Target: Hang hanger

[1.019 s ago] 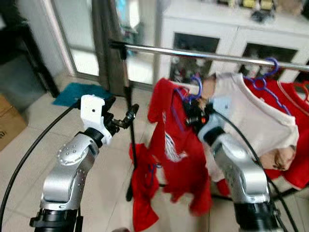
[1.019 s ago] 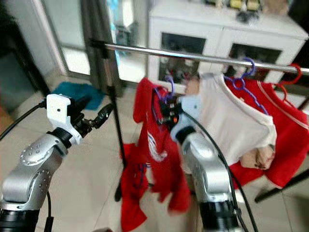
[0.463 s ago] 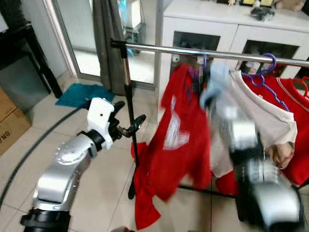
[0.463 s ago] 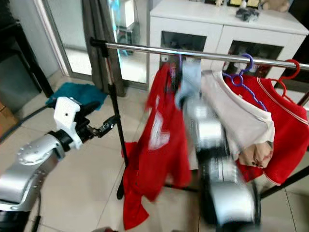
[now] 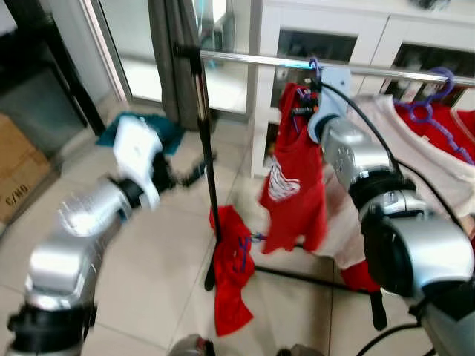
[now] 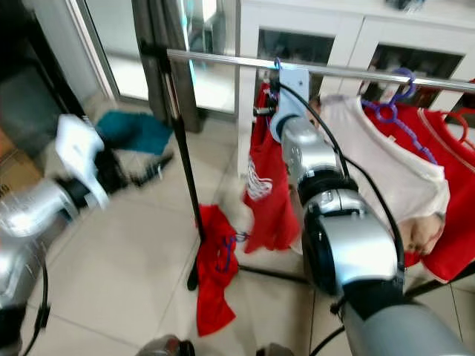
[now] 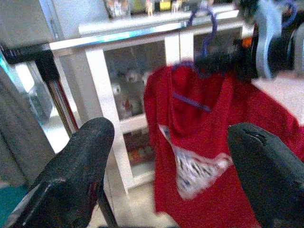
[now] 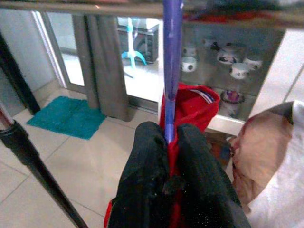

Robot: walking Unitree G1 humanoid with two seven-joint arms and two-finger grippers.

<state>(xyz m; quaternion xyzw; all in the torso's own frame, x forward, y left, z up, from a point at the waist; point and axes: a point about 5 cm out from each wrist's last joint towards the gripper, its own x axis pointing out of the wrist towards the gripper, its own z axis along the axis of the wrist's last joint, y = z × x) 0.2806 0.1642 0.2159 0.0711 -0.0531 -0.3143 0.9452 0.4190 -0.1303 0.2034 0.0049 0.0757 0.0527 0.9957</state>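
This is a room in a home. A chrome clothes rail [image 5: 245,61] on a black stand carries red and white shirts on plastic hangers, level with the right pincer. Behind that pincer, a white glass-door cabinet [image 6: 326,33] displays cups. Beyond the left pincer lie pale floor tiles [image 5: 156,245], a teal mat [image 6: 133,131], a grey curtain [image 5: 174,44] and a glass door.

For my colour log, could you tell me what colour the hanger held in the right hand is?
The hanger is purple, clearest in the right wrist view.
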